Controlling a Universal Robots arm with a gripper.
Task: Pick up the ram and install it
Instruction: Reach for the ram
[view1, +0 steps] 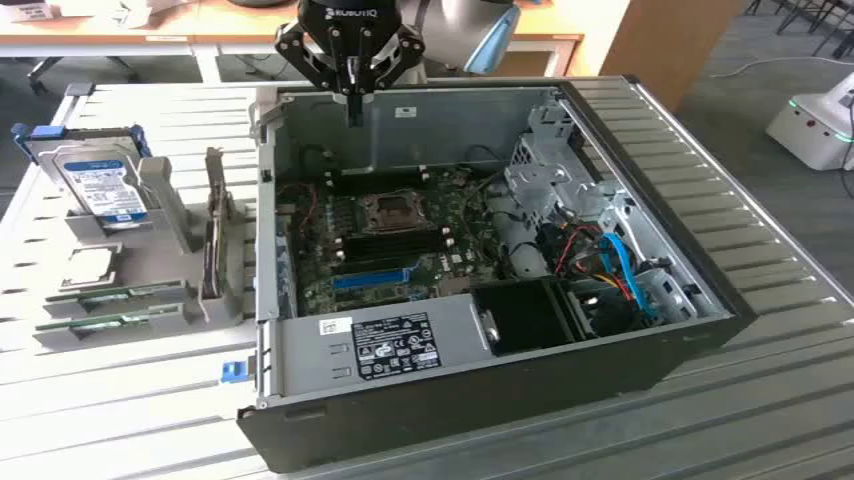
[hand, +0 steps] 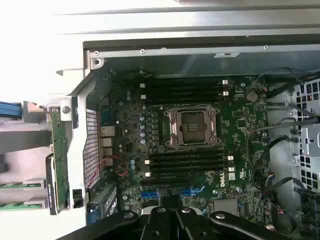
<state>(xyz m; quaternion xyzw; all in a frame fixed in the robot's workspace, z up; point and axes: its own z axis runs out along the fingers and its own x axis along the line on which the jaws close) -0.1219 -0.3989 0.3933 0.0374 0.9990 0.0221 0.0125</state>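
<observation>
Item: ram (view1: 118, 296), two green sticks standing on edge in the grey holder (view1: 120, 338) just outside the port side of the PC case (view1: 400, 420), top edges likely left free for pinching; your gripper (view1: 354, 112) hovers over the case, fingers closed, empty.

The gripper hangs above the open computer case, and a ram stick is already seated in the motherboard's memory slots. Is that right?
Not quite. The wrist view shows the black memory slots empty; the green ram sticks lie in the grey rack outside the computer case. The gripper does hang above that open case.
</observation>
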